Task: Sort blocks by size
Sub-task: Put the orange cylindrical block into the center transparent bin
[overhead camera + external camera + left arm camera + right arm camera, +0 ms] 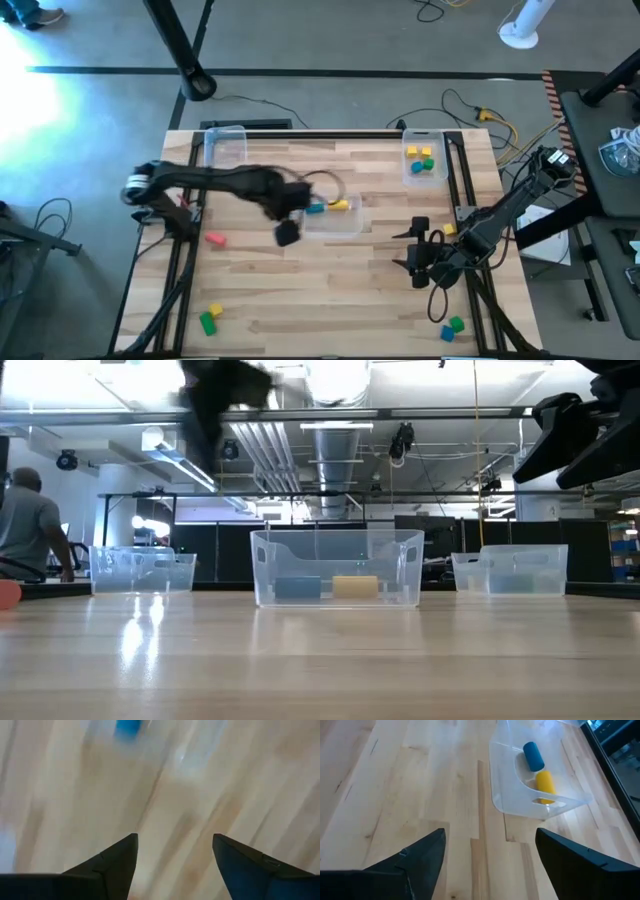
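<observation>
Loose small green and yellow blocks point(209, 318) lie well short of my clear plastic middle bin point(340, 222), unsorted; I judge sorting half done, left gripper point(172, 862) spread, empty.

Pale wood, clear plastic, matt black arms.

The table point(330, 290) is light planked wood with visible grain and a soft sheen. The middle bin point(337, 568) and the bin point(425, 160) at the far right corner are clear, glossy plastic. The long blue block point(533, 756) and long yellow block point(545, 784) look smooth and matt. Both arms look matt black.
</observation>
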Controlling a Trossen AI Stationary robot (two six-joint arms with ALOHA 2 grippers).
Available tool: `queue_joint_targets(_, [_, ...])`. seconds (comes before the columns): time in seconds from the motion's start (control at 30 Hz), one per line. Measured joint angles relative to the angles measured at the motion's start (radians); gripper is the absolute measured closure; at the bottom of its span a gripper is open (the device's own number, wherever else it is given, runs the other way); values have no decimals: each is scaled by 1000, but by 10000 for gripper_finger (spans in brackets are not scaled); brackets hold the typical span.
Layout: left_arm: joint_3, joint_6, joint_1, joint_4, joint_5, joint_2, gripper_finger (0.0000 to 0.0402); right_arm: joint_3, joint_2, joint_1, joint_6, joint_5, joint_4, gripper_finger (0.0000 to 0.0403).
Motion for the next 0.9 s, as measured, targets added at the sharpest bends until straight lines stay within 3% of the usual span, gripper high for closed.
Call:
queue_joint_targets(0.13, [-200, -243, -43, -103, 11, -150, 145, 0, 0, 0, -5, 22, 1, 104])
queue_joint_targets(0.23, [-334, -309, -57, -92, 57, -221, 126, 0, 0, 0, -24, 37, 2, 105])
queue_joint_targets(0.43, [-500, -73, -61, -83, 74, -219, 107, 0, 0, 0, -30, 52, 4, 91])
queue_joint_targets(0.77, [-656, 308, -115, -79, 70, -7, 118, -12, 0, 0, -21, 47, 5, 95])
queue_joint_targets(0.9, [-671, 352, -121, -58, 46, 45, 133, -19, 0, 0, 16, 47, 5, 99])
